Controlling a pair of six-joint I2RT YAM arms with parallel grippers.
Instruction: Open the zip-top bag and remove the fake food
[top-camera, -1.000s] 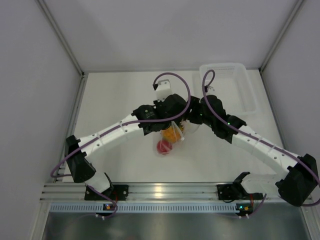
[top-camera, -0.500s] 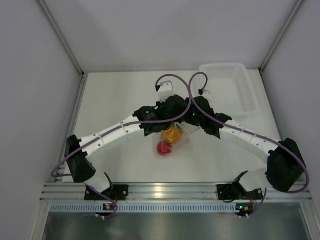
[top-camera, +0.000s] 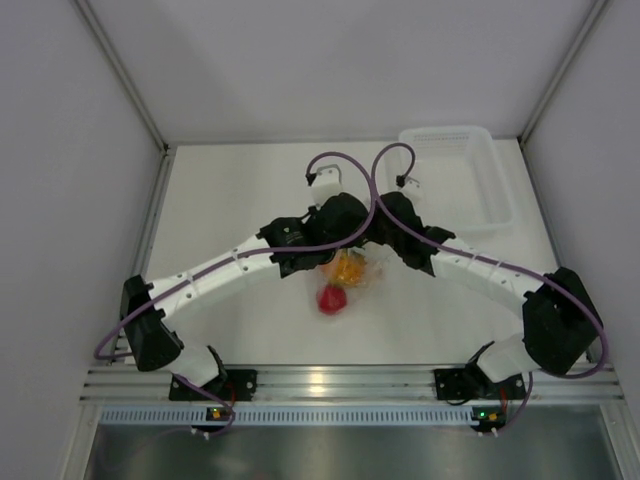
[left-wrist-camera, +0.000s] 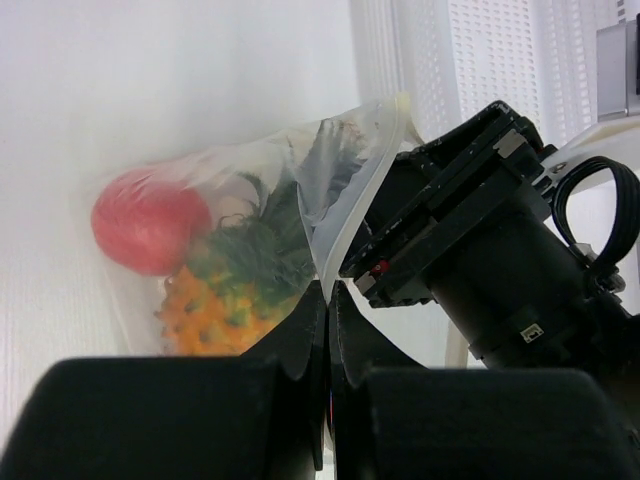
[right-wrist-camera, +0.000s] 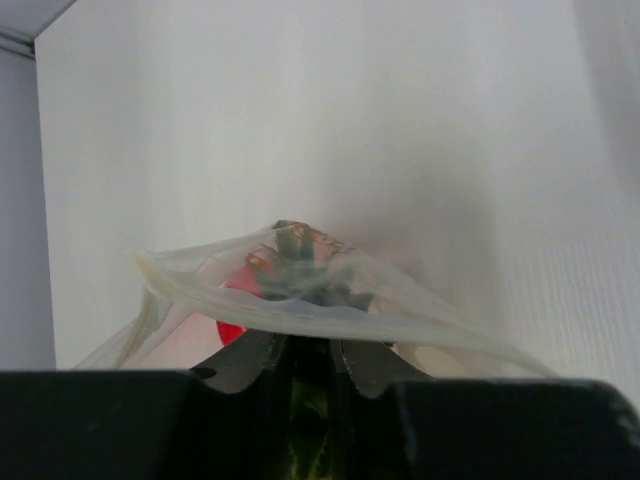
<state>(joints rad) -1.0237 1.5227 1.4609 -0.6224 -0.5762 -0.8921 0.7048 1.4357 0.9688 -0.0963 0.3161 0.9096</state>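
Top external: two sets of fingers, one zip-top bag (top-camera: 362, 272)

I count one bag. It sits near the middle of the worktop (top-camera: 230, 200), right where my two wrists meet. Inside it I can see one toy pineapple (top-camera: 346, 268) and one red round fruit (top-camera: 331, 298). The fruit lies at 7 o'clock of the pineapple, just beside it. From my left wrist camera the pineapple's green crown points toward the bag's mouth, which stands partly open.

My left fingers (left-wrist-camera: 303, 335) are pressed together on the bag's lip, and the clear film runs straight down into the seam between them. My right fingers (right-wrist-camera: 262, 358) stand at a narrow gap, with the bag's film draped across their tips. Whether they truly pinch it I cannot tell.

One translucent bin (top-camera: 447, 131) stands at 1 o'clock of the bag, well apart from it, in the far right corner of the worktop.

Walls (top-camera: 60, 150) close the worktop at 9, 12 and 3 o'clock, and the rail (top-camera: 320, 380) carrying my bases runs along 6 o'clock. Bare worktop lies from 4 round to 8 o'clock of the bag, including the strip at 6 o'clock between bag and rail. My left forearm (top-camera: 220, 268) fences the bag at 9 o'clock, and my right forearm (top-camera: 480, 268) does so at 3 o'clock.
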